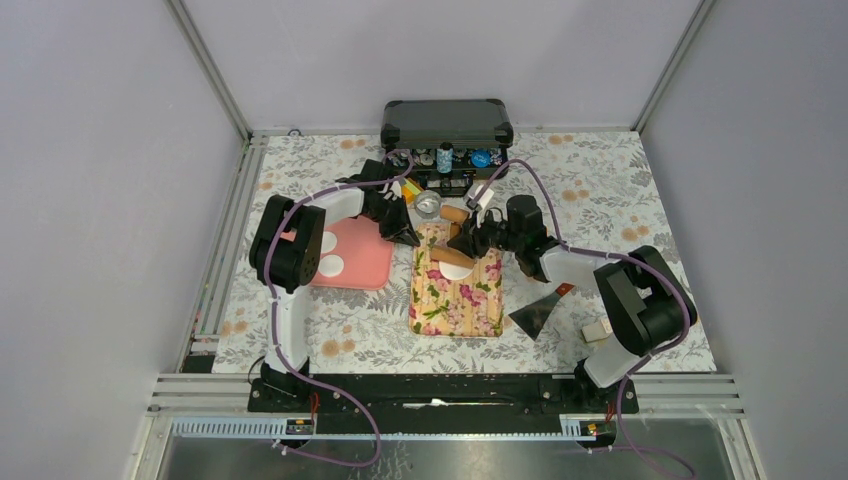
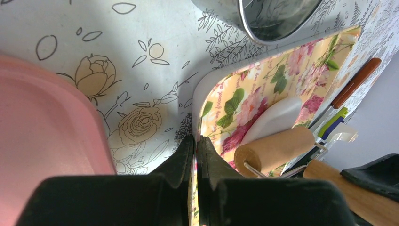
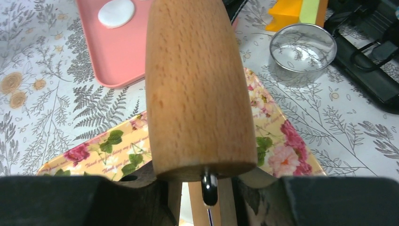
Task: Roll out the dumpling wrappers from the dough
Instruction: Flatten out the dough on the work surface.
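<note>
The right claw (image 3: 205, 203) pinches the handle of the pale wooden rolling pin (image 3: 197, 89), laying it over the flat white round dumpling wrapper (image 2: 275, 117) on the floral rectangular board (image 2: 244, 92), centre frame. The left claw (image 2: 194, 155), pressed together, seemingly pins the board's corner.

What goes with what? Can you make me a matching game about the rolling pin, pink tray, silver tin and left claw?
1 rolling pin
2 pink tray
3 silver tin
4 left claw

A shut at a corner of the flowery board
B in the right claw
C carries dumpling wrappers
D on the table beyond the board

Pairs: 1-B, 2-C, 3-D, 4-A
</note>
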